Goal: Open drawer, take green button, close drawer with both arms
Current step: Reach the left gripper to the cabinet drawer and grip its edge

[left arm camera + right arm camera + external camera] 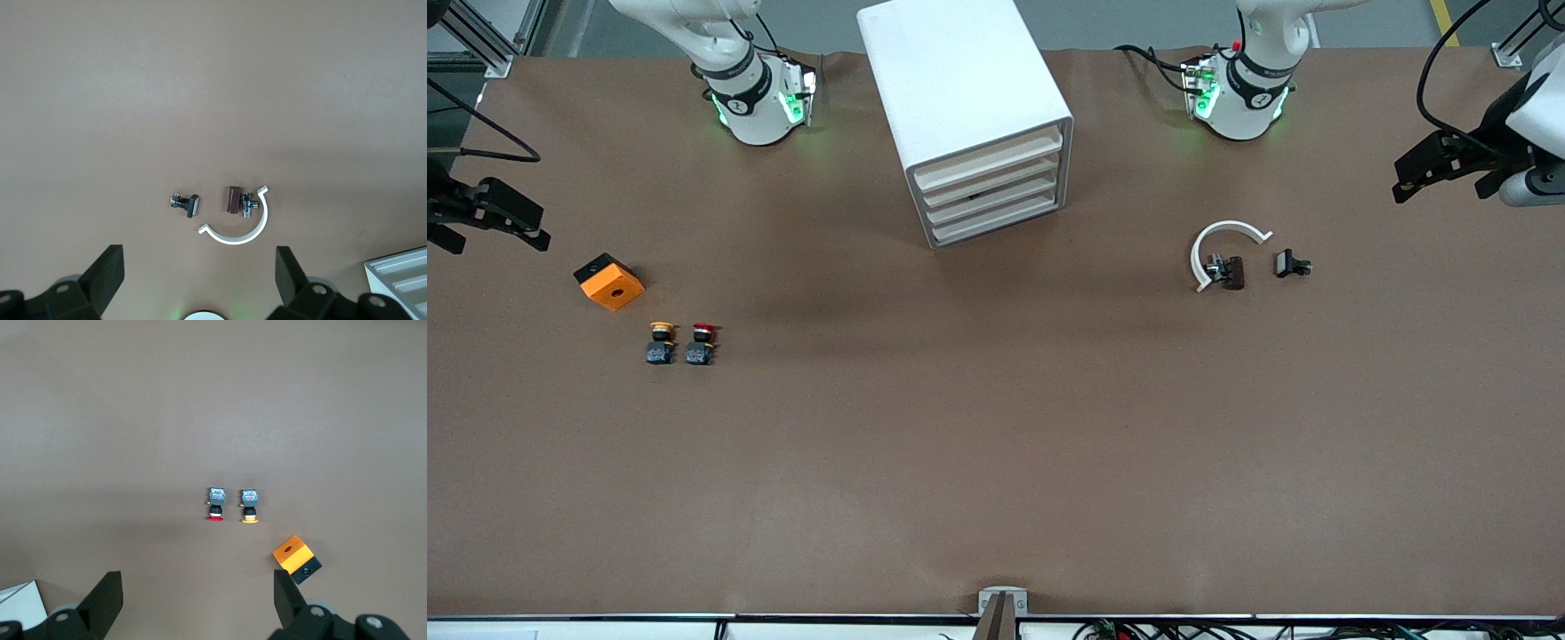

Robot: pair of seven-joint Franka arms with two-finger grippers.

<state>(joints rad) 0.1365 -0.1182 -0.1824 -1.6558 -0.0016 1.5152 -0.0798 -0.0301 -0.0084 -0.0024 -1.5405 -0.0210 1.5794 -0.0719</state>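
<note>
The white cabinet stands mid-table between the two arm bases. Its four cream drawer fronts are all pushed in. The drawer is third from the top. The green button is hidden. My left gripper hangs open and empty over the table at the left arm's end; its wrist view shows bare table between its fingers. My right gripper hangs open and empty over the right arm's end of the table, also over bare table in its wrist view.
A yellow-capped button, a red-capped button and an orange block lie toward the right arm's end. A white C-shaped ring, a brown part and a small black clip lie toward the left arm's end.
</note>
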